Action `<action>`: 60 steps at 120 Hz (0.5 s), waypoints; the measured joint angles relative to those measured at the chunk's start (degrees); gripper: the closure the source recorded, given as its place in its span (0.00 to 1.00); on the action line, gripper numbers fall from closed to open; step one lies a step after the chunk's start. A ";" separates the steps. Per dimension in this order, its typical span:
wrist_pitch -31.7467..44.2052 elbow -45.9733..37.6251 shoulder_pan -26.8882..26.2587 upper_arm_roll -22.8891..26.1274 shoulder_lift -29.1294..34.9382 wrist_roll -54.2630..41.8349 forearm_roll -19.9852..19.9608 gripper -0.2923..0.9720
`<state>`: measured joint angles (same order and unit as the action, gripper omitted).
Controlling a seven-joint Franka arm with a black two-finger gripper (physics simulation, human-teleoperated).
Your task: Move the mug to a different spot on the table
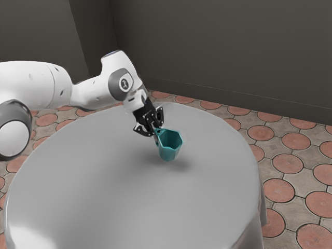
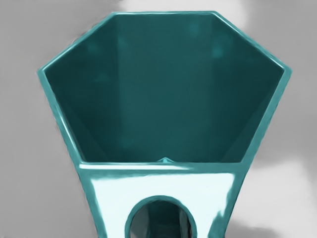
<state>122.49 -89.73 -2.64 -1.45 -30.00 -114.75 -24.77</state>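
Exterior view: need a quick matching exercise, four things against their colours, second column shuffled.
Things:
1. mug
2. gripper
3. table
4. floor

Colours:
A. grey
B. terracotta tiles
C. teal
D. black

Pairs: 1-C, 2-D, 3-A, 4-B

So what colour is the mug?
The mug is teal, darker inside; the wrist view shows it best.
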 joint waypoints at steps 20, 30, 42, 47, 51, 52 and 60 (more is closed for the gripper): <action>-0.24 -8.10 1.29 -0.95 5.53 -1.29 -2.27 0.74; -0.44 -10.89 3.07 -1.21 7.18 -2.48 -3.77 0.74; -1.30 -13.28 4.92 -1.28 8.29 -4.33 -6.99 0.74; -2.09 -13.60 5.55 -1.31 8.41 -5.22 -8.78 0.74; -2.97 -14.13 6.06 -1.78 8.69 -5.91 -10.06 0.74; -3.19 -14.30 6.17 -1.95 8.78 -6.08 -10.35 0.74; -4.90 -15.75 6.92 -3.23 9.53 -7.57 -12.39 0.74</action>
<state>117.59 -105.49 4.28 -4.67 -20.47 -122.32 -37.17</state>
